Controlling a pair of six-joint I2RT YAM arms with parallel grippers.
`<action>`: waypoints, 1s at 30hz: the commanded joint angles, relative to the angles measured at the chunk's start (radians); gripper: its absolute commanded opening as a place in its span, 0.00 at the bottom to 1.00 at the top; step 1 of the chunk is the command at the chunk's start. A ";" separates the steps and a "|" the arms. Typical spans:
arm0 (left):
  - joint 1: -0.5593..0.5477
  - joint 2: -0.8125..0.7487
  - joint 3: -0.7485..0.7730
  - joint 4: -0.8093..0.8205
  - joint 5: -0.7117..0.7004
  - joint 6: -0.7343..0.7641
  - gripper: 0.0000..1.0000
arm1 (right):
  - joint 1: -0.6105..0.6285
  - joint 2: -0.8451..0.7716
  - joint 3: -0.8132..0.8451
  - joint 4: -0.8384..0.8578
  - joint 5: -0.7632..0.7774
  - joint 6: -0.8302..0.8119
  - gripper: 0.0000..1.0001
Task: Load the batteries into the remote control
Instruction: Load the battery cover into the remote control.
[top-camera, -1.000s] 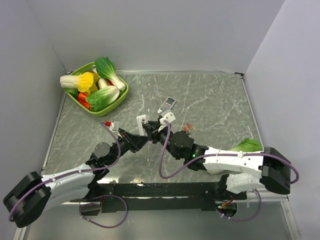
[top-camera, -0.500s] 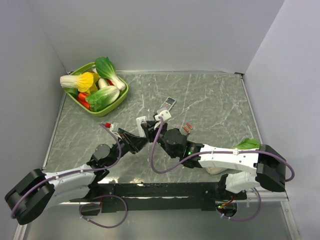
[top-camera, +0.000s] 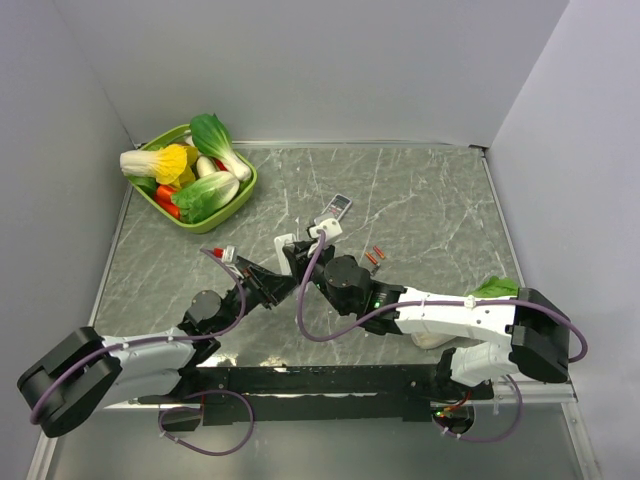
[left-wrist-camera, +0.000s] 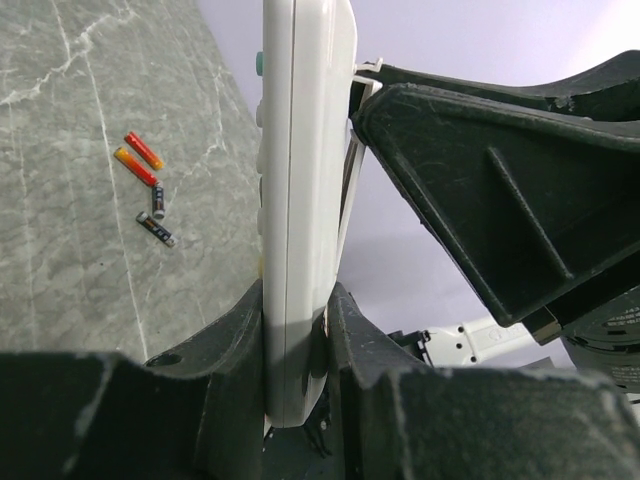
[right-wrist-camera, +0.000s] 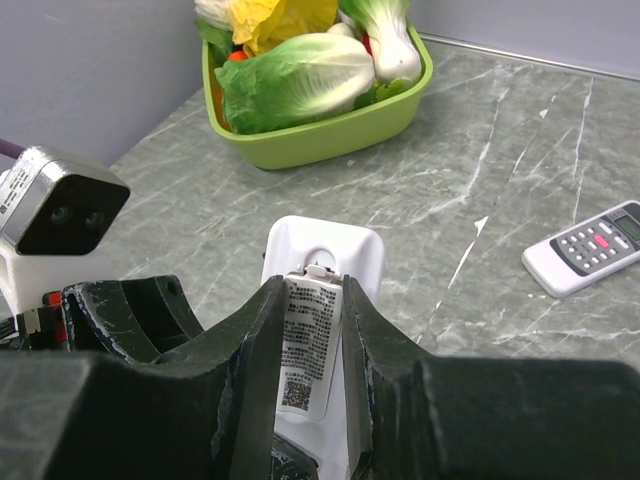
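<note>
Remote (left-wrist-camera: 300, 200), slim white plastic, veined marble tabletop (left-wrist-camera: 60, 200)

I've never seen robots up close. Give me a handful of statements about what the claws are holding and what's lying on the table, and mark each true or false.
1. The slim white plastic remote control is clamped in the left gripper. True.
2. The right gripper hangs open, away from that remote. False: its fingers are closed on the remote's labelled back.
3. The small orange-red and dark cylinder batteries lie in the lime-green plastic bowl. False: they lie loose on the grey marbled table.
4. A second grey-white remote with dark buttons lies flat on the table. True.
5. The bowl is empty. False: it holds leafy vegetables.
</note>
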 joint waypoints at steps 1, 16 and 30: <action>-0.001 0.005 0.014 0.183 -0.006 -0.035 0.01 | -0.001 0.016 0.029 -0.065 0.010 0.006 0.33; -0.001 0.117 0.016 0.295 0.029 -0.096 0.01 | -0.001 -0.001 0.040 -0.053 -0.036 -0.034 0.46; -0.001 0.109 0.016 0.298 0.038 -0.096 0.01 | -0.064 -0.171 0.136 -0.261 -0.212 -0.060 0.98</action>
